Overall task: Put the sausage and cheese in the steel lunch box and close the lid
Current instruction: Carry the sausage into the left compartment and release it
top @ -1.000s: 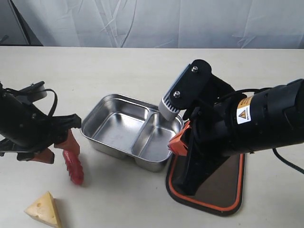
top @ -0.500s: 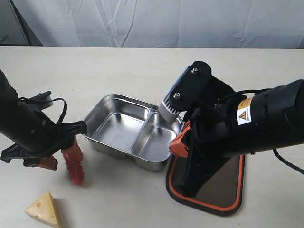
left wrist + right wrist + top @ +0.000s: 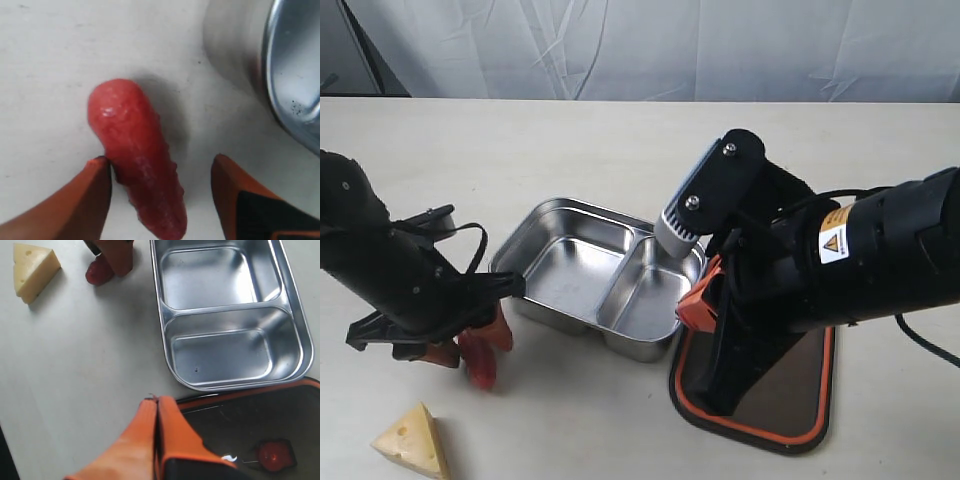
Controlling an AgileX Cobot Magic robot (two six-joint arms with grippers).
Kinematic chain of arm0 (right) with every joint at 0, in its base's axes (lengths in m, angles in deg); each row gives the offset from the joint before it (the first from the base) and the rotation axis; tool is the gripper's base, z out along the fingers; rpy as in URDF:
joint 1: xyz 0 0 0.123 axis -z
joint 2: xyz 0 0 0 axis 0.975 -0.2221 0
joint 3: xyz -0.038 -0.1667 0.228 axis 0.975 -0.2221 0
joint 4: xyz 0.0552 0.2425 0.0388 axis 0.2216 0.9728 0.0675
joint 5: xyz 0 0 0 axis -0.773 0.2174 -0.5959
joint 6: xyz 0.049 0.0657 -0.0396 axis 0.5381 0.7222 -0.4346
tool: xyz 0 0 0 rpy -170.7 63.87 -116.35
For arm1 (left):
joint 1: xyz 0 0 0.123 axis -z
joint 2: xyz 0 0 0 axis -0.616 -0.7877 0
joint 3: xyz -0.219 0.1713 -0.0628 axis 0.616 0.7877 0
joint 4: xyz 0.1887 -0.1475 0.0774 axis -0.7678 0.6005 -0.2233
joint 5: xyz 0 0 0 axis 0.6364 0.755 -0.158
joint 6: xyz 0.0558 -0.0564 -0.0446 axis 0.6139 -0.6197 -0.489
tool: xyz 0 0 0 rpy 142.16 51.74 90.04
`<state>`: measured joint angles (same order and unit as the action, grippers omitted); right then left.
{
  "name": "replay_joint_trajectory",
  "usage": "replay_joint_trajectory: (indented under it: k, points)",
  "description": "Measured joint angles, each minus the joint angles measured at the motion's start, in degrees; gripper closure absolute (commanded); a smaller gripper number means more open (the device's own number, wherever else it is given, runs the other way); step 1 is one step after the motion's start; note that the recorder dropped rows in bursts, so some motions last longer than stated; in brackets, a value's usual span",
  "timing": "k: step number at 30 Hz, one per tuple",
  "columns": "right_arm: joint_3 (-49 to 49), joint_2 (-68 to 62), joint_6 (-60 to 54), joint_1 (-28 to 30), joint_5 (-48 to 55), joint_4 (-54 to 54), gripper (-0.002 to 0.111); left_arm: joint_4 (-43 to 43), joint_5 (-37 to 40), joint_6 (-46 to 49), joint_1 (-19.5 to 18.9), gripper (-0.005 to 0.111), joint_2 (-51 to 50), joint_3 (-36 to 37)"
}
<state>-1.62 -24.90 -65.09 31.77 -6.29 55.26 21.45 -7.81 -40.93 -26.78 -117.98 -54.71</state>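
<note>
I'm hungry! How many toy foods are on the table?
2. The sausage lies inside the open left gripper beside the steel lunch box; the cheese sits at the exterior view's lower left. The arms could hide more.

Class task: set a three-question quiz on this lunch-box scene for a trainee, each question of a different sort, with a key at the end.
1. True or false: both compartments of the steel lunch box are empty.
2. Multiple choice: the left arm's fingers are
A) open, one on either side of the sausage
B) shut tight on the sausage
C) shut and empty, above the box
3. Short answer: besides the sausage, which two task items lie on the table outside the box?

Key
1. True
2. A
3. The cheese and the lid
</note>
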Motion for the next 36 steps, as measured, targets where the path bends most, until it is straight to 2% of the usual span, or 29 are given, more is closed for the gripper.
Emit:
replay_joint_trajectory:
  k: [5,8,16,20,30,36]
  points:
    - [0.0,0.0,0.0,0.0,0.0,0.0,0.108,0.3,0.1,-0.2,1.3,0.05,-1.8,0.0]
    - [0.0,0.0,0.0,0.0,0.0,0.0,0.108,0.3,0.0,-0.4,1.4,0.055,-1.9,0.0]
    - [0.0,0.0,0.0,0.0,0.3,0.0,0.108,-5.2,-0.8,-7.3,1.4,0.084,-1.9,0.0]
    - [0.0,0.0,0.0,0.0,0.3,0.0,0.108,-6.2,-0.7,-8.1,1.4,0.106,-1.9,-0.1]
    - [0.0,0.0,0.0,0.0,0.3,0.0,0.108,-10.4,3.2,-8.3,1.4,0.107,-1.3,-0.2]
    - [0.0,0.0,0.0,0.0,0.4,0.0,0.108,-12.5,4.5,-8.3,1.4,0.107,3.6,-0.1]
